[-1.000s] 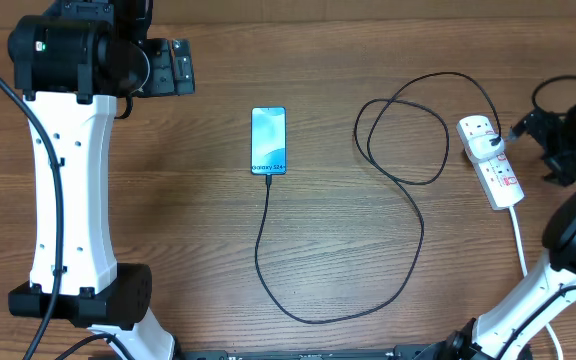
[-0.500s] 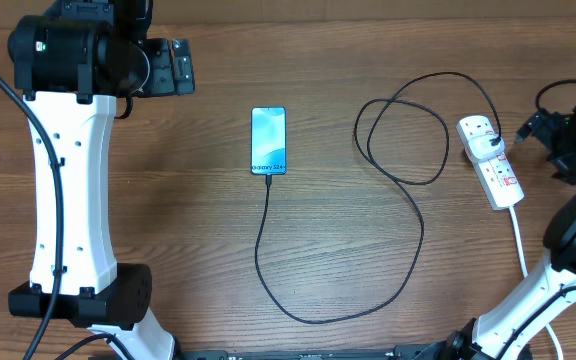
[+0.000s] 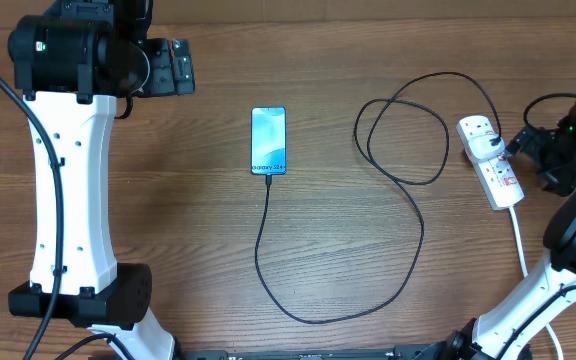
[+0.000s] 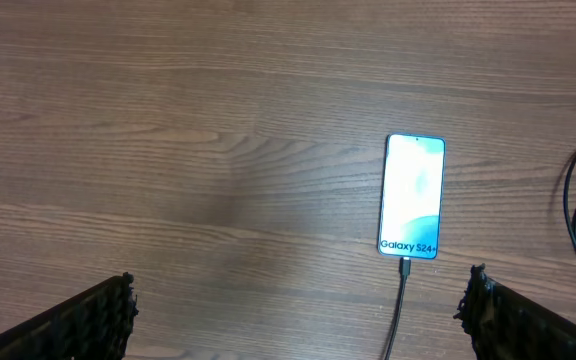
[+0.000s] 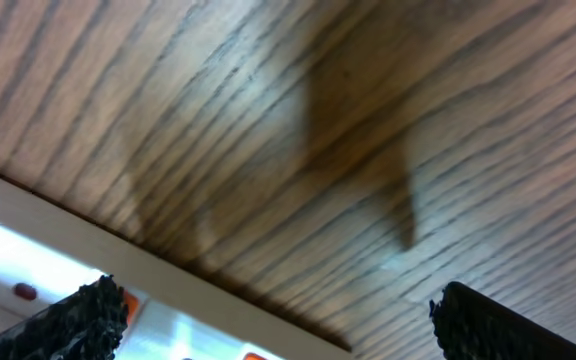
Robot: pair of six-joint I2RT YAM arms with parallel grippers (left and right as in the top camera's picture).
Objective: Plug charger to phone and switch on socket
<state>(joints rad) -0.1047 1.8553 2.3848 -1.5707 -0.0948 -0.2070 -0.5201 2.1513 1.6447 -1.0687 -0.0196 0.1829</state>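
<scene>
Right tool noted as released, fingers spread wide, positioned just beside the right edge of the socket near its plug adapter; contact cannot be judged. Left tool likewise released, hung over bare table, well left of the phone. Phone laid flat mid-table, screen lit. Charger seen seated in the phone's lower edge, its cable looped across to the socket.
</scene>
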